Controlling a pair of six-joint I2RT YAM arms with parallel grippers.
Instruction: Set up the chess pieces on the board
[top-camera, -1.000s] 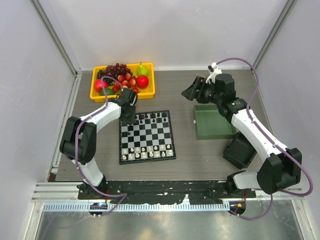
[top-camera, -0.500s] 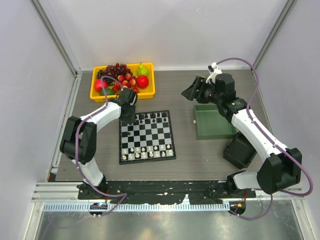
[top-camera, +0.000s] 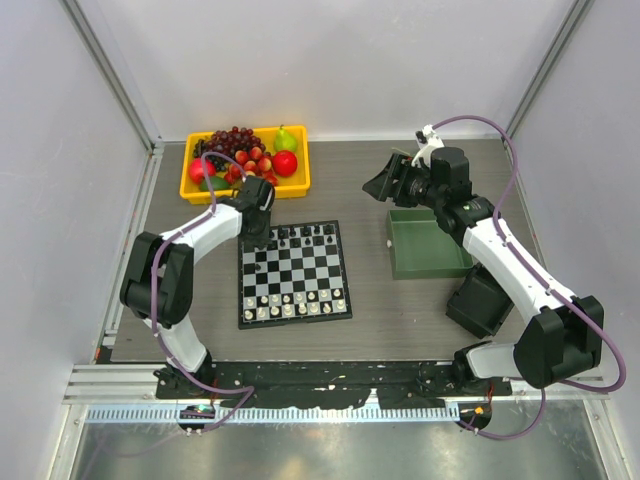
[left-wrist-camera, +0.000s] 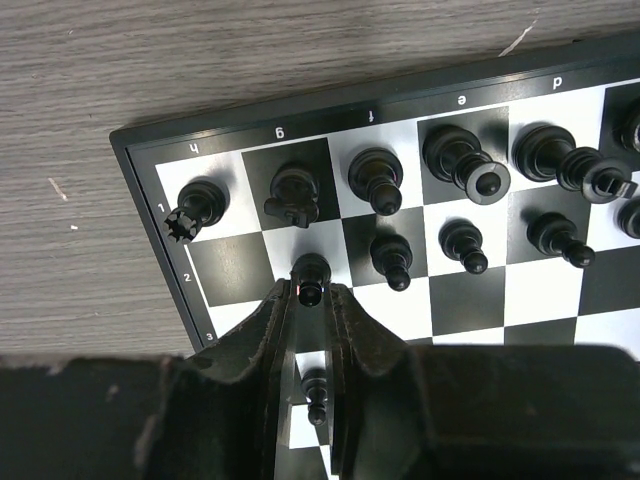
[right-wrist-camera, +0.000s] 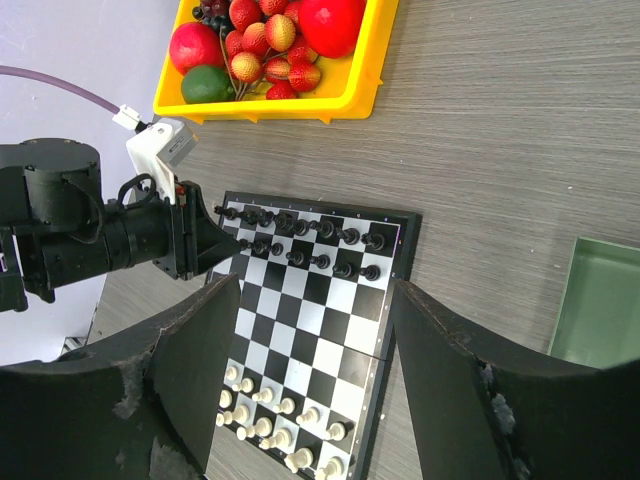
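The small square chessboard (top-camera: 294, 272), black and white checks inside a dark border with letters and numbers printed along its edge, lies flat at the middle of the grey wood-grain worktop (top-camera: 380, 310). The black chess pieces (top-camera: 300, 238) occupy its two far rows, except for one pawn nearer the middle. The cream-white chess pieces (top-camera: 290, 303) occupy its two near rows. Each piece is smaller than the square it stands on.

In the left wrist view, the back row at the far-left corner reads, from the corner, a crenellated rook (left-wrist-camera: 195, 205), a knight (left-wrist-camera: 293, 195) and a bishop (left-wrist-camera: 378, 178), all upright. In front of the knight, one black pawn (left-wrist-camera: 311, 275) stands upright on a white square.

The left gripper (left-wrist-camera: 310, 292) is lowered over this corner. Its two dark fingertips lie close on either side of the pawn's head, with the jaws nearly together. Whether they press the pawn or stand just free of it cannot be told. A second black pawn (left-wrist-camera: 317, 390) shows lower in the gap between the fingers.

The right gripper (top-camera: 385, 182) is raised to the right of the board, with its jaws spread wide and nothing between them. Just near of it sits a green rectangular tray (top-camera: 428, 268).

A yellow plastic tray (top-camera: 245, 190) of red, green and dark fruit lies at the far left, just beyond the board.
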